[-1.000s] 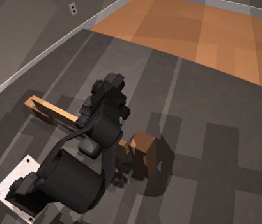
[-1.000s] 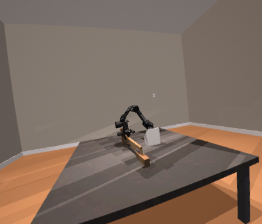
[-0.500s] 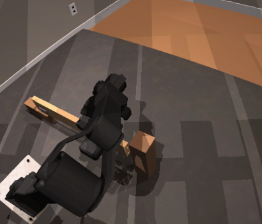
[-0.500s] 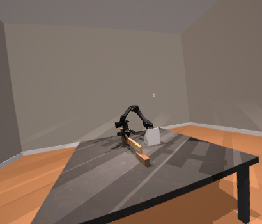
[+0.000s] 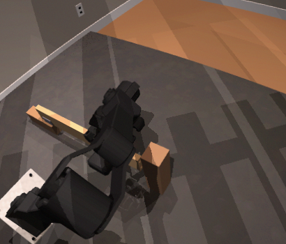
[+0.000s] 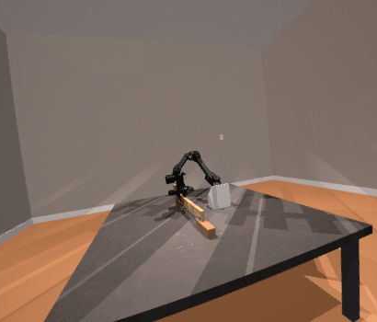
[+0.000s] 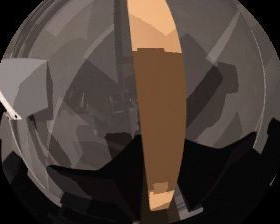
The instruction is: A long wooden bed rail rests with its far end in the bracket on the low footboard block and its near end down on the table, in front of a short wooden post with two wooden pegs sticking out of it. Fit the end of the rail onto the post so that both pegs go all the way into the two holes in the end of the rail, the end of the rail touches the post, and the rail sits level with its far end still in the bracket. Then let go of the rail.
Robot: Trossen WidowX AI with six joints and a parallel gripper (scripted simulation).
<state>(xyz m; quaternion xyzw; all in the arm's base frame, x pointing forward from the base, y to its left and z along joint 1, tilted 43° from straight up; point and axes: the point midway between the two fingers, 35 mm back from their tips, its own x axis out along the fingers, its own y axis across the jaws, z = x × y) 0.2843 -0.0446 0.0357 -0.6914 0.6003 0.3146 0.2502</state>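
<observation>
The rail (image 5: 64, 122) (image 6: 194, 206) (image 7: 162, 90) runs from the low footboard block (image 5: 31, 112) (image 6: 209, 231) towards the post (image 5: 153, 171). Its far end is at the block's bracket. Its near end shows beside the post's side in the top view, very close to it. Whether they touch, and how far the pegs are in the holes, I cannot tell. My gripper (image 6: 180, 196) (image 7: 151, 137) is shut on the rail, with one finger on each side of it. The arm hides the rail's middle in the top view.
My arm's base stands on a white mounting plate (image 5: 29, 183), beside the rail. The arm reaches over the rail close to the post. The table's edge (image 6: 250, 281) runs beyond the footboard block in the exterior view.
</observation>
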